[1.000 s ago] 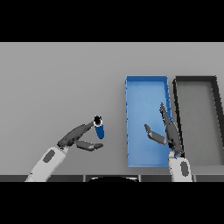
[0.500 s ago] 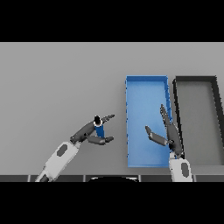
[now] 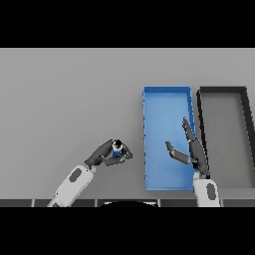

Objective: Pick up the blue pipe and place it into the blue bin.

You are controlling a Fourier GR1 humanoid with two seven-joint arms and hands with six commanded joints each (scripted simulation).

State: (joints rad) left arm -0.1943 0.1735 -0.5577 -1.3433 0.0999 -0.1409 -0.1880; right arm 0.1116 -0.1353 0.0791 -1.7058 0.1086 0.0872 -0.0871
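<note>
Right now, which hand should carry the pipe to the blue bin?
Left. The left hand is already curled round the blue pipe, beside the blue bin. The right hand hangs open over the bin, holding nothing.

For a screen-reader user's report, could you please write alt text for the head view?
The left robot hand is curled round a small blue pipe on the grey table, left of an open blue bin. The right robot hand hangs open over the bin's right side, with a dark bin further right.
</note>
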